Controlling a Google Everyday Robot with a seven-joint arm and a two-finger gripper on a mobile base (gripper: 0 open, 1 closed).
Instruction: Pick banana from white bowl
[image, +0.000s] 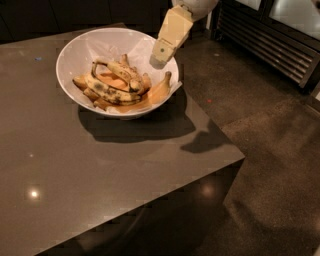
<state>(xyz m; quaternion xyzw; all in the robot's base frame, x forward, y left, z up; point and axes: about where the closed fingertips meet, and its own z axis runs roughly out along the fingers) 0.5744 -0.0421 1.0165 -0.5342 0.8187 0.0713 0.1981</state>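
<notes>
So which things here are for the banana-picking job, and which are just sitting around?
For the job:
brown-streaked banana
white bowl
gripper, poised above the bowl's rim

Just lying about:
yellow-orange banana
black-spotted banana
table

I have my arm (175, 25) entering at the top edge of my view, its cream-coloured last link slanting down and to the left, with the tool (161, 53) at its lower end, held tilted in the upper middle.
</notes>
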